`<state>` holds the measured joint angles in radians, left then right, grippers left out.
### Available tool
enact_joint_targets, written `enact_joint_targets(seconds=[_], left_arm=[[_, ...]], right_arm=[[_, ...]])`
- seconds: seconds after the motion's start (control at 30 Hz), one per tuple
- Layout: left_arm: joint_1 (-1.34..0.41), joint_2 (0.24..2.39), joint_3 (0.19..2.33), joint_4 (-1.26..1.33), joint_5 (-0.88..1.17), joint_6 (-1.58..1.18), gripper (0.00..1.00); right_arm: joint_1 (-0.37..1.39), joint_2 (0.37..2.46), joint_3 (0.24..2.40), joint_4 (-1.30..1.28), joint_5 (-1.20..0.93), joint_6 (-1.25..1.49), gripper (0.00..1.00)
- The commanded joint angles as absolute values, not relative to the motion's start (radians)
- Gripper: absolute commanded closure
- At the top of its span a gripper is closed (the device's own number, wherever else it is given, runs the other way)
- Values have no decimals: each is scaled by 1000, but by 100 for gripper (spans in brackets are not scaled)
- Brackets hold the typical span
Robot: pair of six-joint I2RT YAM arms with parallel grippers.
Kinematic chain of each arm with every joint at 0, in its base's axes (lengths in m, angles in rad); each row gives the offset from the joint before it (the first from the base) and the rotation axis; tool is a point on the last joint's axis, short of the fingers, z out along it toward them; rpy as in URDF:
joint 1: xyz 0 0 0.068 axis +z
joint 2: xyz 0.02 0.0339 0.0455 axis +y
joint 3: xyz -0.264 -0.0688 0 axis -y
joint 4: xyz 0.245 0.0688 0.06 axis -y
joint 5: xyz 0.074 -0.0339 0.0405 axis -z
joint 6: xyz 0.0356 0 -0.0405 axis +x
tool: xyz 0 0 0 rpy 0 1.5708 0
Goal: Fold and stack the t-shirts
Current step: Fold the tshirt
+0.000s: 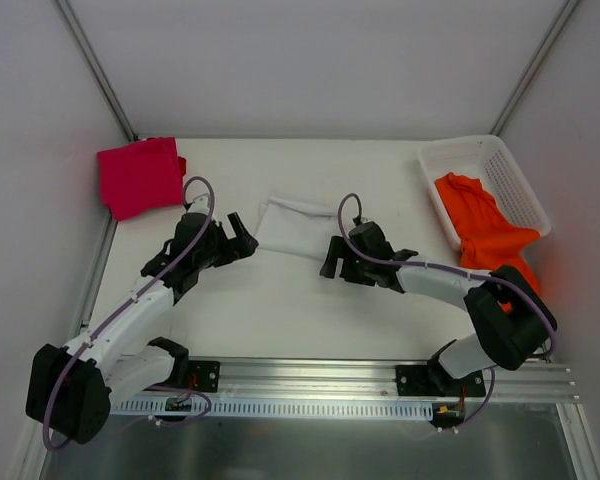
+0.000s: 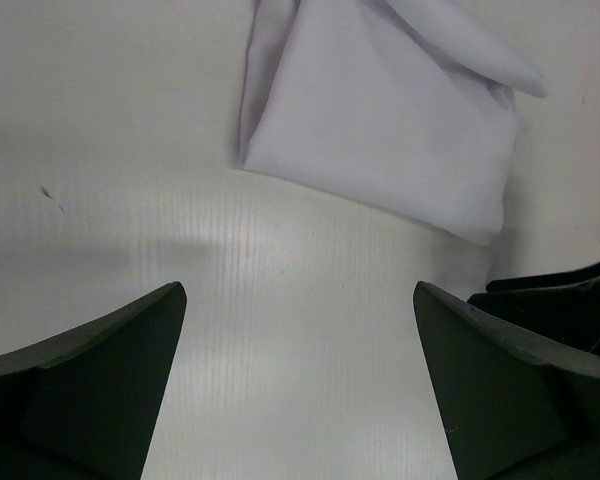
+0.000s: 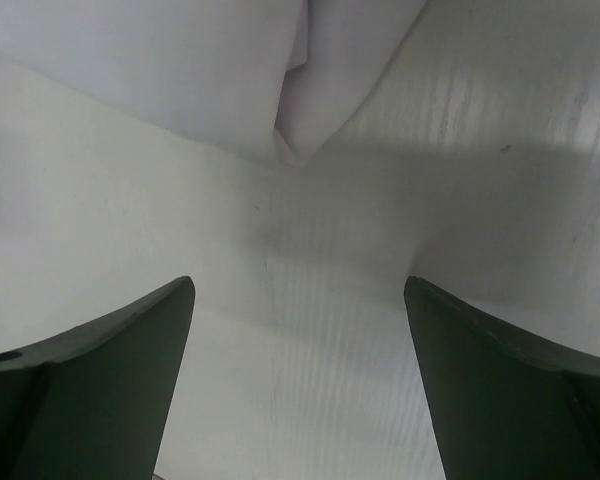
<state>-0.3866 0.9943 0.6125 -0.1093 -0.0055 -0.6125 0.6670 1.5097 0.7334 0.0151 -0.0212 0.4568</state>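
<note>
White bench [image 1: 280,310] within pale walls: the folded white t-shirt [image 1: 298,228] lies at its middle, between both arms. The left fingers [image 2: 90,390] and right fingers [image 3: 100,380] are spread wide, grasping nothing, just short of its near edge. The best move, I judge, is to pinch every layer at both corners evenly and lift them together toward the magenta t-shirt [image 1: 140,177] at far left. The orange t-shirt [image 1: 485,232] lies in the basket [image 1: 475,160].

Looked down from high behind the near edge over the whole table [image 1: 280,300]. Looked out low and close from each wrist, past the left gripper [image 2: 298,290] and right gripper [image 3: 299,283]. Caught the white t-shirt [image 1: 298,226] in all three.
</note>
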Motion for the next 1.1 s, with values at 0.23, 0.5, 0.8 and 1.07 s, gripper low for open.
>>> enact_joint_targets(seconds=[0.23, 0.5, 0.8, 1.07], left_arm=[[-399, 1029, 620, -72, -8, -618, 1], [-400, 1000, 595, -72, -14, -623, 1], [-403, 957, 568, -75, -20, -618, 1], [-403, 937, 540, -89, -38, -600, 1]], right_arm=[[722, 1356, 777, -178, 130, 462, 8], [721, 1428, 1259, -415, 132, 331, 7], [710, 1854, 1566, -341, -63, 333, 33], [690, 2060, 1611, -276, -106, 359, 40]])
